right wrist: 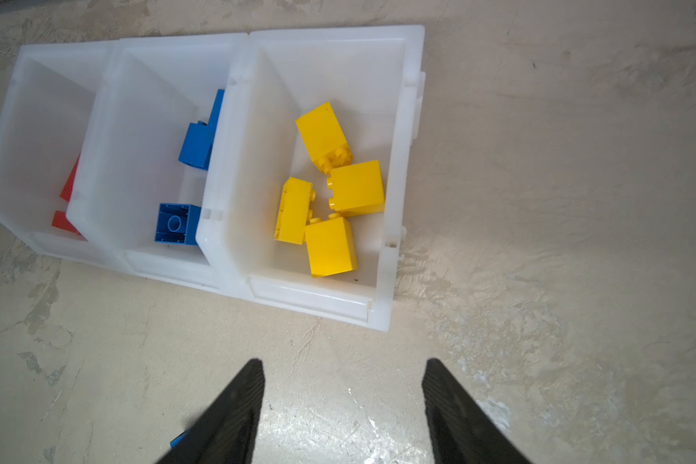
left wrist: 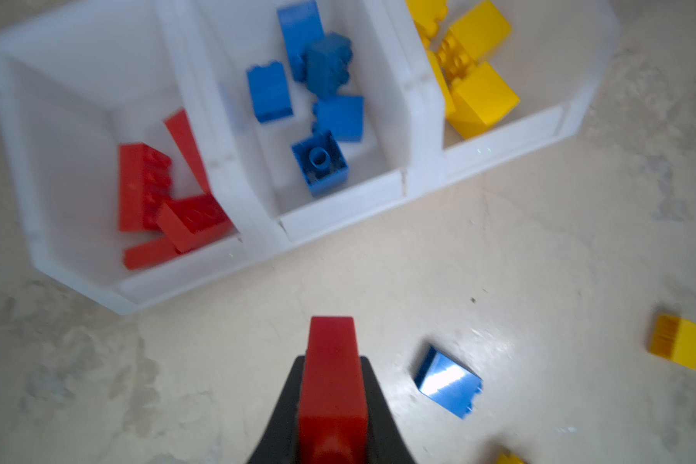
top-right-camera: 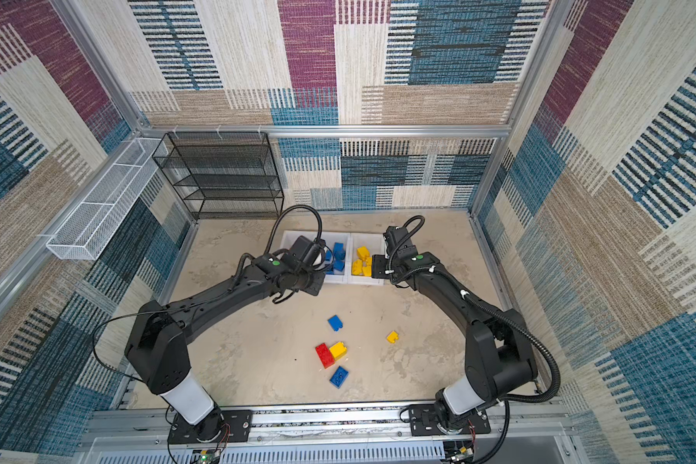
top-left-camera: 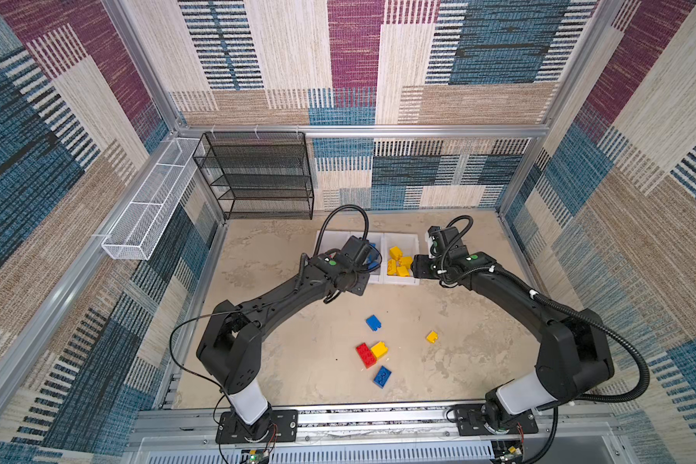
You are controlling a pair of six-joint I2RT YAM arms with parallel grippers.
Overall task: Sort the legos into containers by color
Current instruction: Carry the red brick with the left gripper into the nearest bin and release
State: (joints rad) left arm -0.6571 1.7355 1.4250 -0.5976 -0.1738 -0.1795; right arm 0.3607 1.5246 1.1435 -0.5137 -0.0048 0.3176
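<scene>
My left gripper [left wrist: 332, 358] is shut on an oblong red lego [left wrist: 332, 385], held above the table just in front of the containers. The three white containers stand in a row. One [left wrist: 177, 277] holds red legos, the middle one [left wrist: 338, 213] blue, and the third [right wrist: 310, 299] yellow. My right gripper [right wrist: 344, 362] hangs open and empty before the yellow container. Loose on the table in both top views lie a blue lego [top-left-camera: 373, 322], a small yellow one [top-left-camera: 432, 336], a red one [top-left-camera: 365, 355] touching a yellow one [top-left-camera: 379, 349], and another blue one [top-left-camera: 382, 376].
A black mesh shelf [top-left-camera: 254, 176] stands at the back left against the wall. A long white wire basket [top-left-camera: 149, 205] hangs on the left wall. Aluminium frame rails border the table, and both arm bases sit on the front edge.
</scene>
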